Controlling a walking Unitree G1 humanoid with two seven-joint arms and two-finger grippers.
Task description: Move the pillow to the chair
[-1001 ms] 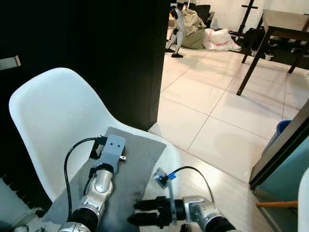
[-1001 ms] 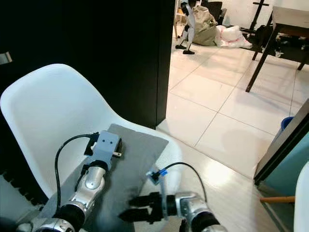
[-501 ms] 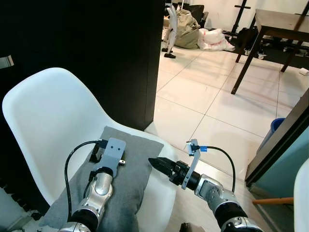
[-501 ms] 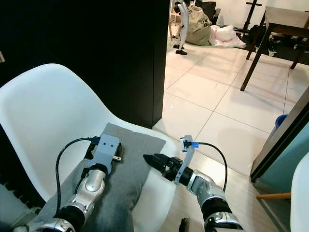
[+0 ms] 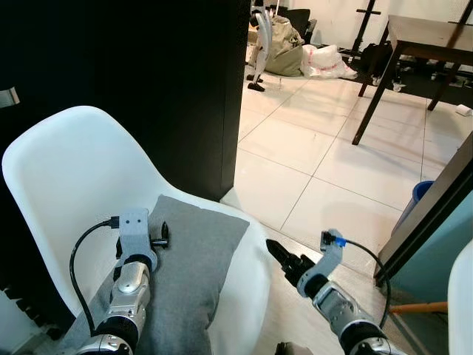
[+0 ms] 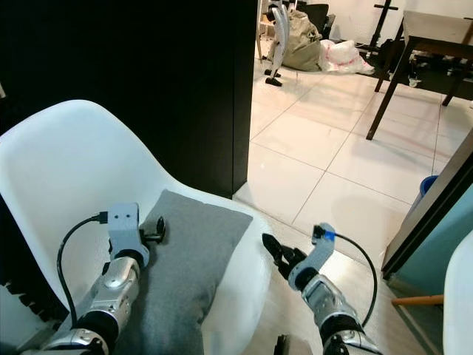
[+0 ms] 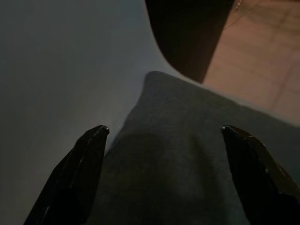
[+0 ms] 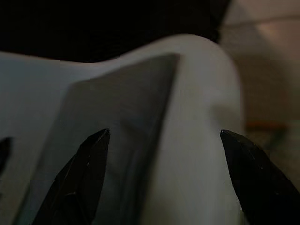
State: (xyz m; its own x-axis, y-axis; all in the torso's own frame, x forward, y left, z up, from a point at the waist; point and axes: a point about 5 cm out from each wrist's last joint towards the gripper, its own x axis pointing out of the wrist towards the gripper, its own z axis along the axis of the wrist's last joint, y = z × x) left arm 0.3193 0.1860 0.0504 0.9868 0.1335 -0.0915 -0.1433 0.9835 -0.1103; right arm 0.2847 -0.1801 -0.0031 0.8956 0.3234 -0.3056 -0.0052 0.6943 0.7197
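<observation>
A grey pillow (image 5: 191,268) lies flat on the seat of the white shell chair (image 5: 65,166). My left wrist (image 5: 134,231) hovers at the pillow's left edge, near the chair back. In the left wrist view, the left gripper (image 7: 165,130) is open above the pillow (image 7: 187,154), its fingers spread wide and holding nothing. My right gripper (image 5: 281,257) is open and hangs off the chair's right rim, over the floor and apart from the pillow. The right wrist view looks back at the pillow (image 8: 112,112) and the chair rim (image 8: 197,117).
A black panel (image 5: 162,81) stands right behind the chair. Pale tiled floor (image 5: 318,155) stretches to the right. A dark table (image 5: 414,52) and bags (image 5: 303,52) stand far back. A dark door frame (image 5: 436,214) and a blue bin (image 5: 429,194) are at the right.
My right gripper has drawn back from the pillow's front corner, off the chair to the right. My left arm has shifted left to the pillow's edge. The pillow stays on the seat.
</observation>
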